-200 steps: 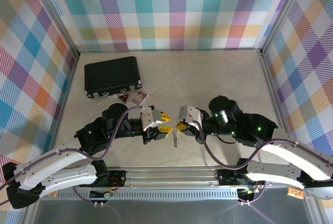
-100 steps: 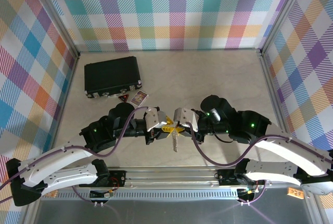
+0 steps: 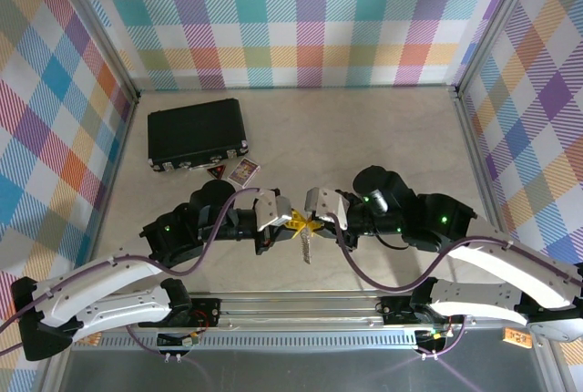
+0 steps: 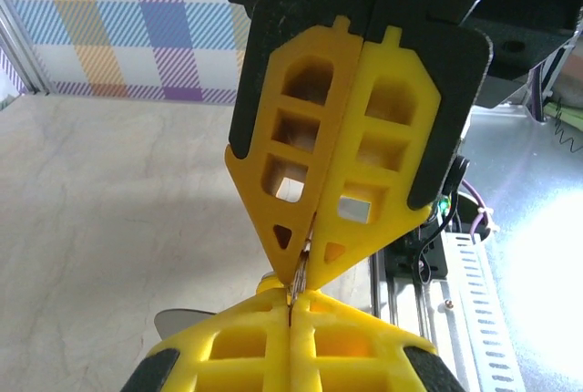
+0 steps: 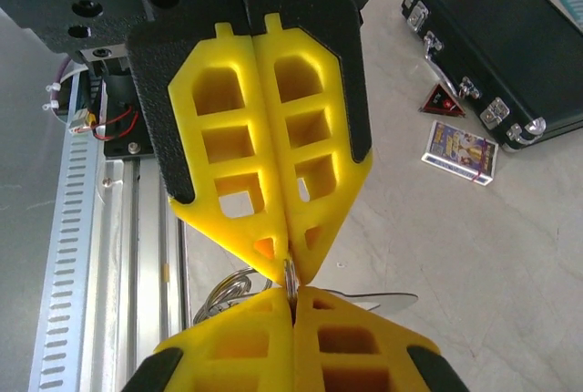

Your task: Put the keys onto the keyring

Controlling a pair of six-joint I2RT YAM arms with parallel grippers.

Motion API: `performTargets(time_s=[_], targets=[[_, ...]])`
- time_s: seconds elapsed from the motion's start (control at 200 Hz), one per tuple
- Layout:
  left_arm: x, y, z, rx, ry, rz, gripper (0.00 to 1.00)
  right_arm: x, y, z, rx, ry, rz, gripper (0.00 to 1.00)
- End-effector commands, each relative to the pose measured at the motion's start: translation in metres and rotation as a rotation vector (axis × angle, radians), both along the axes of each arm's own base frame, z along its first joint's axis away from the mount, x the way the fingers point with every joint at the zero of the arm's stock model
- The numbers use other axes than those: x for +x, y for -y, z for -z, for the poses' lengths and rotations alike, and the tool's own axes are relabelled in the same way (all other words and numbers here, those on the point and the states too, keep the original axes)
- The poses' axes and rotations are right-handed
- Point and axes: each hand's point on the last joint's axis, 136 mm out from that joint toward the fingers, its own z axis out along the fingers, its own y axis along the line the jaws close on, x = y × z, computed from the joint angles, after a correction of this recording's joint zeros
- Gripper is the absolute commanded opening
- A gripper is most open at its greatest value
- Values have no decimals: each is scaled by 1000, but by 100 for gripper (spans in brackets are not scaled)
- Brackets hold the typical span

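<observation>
At table centre, just ahead of the arm bases, left gripper [image 3: 293,221] and right gripper [image 3: 316,222] meet tip to tip, both clamped tight. The keyring [image 3: 307,246] hangs straight below that meeting point, off the table [image 3: 364,137]. In the left wrist view, a thin metal edge runs between the right gripper [image 4: 303,269] tips and down into the left gripper [image 4: 290,314] tips. In the right wrist view, the same edge is pinched by both; the keyring loop [image 5: 226,290] curves out left behind the tips and a silver blade [image 5: 383,301] sticks out right. I cannot tell whether the blade belongs to a key. The case [image 3: 197,132] lies well apart, far left.
</observation>
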Motion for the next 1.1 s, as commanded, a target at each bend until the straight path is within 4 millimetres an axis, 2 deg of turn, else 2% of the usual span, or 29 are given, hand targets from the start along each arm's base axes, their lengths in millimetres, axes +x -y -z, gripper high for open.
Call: performTargets(time_s=[0.0,0.115,0.245,0.71,0.89,0.965,1.095], targets=[[-5,0,-32,-130,42,12,0,-10,-3,-18,78,-9,-33,6],[-10,0,-43,-188,34,39,0,-15,-3,-26,145,-22,-36,23],[-18,1,-51,-236,24,80,0,-17,-1,-30,185,-32,-29,25],[-36,-1,-65,-334,-3,175,0,-21,2,-38,254,-26,-36,11],[-34,1,-59,-327,-16,168,0,-25,1,-41,282,-21,-60,7],[-34,1,-58,-330,-19,167,0,-26,1,-41,280,-22,-70,0],[-30,1,-53,-304,-17,146,0,-25,1,-38,267,-17,-67,0]])
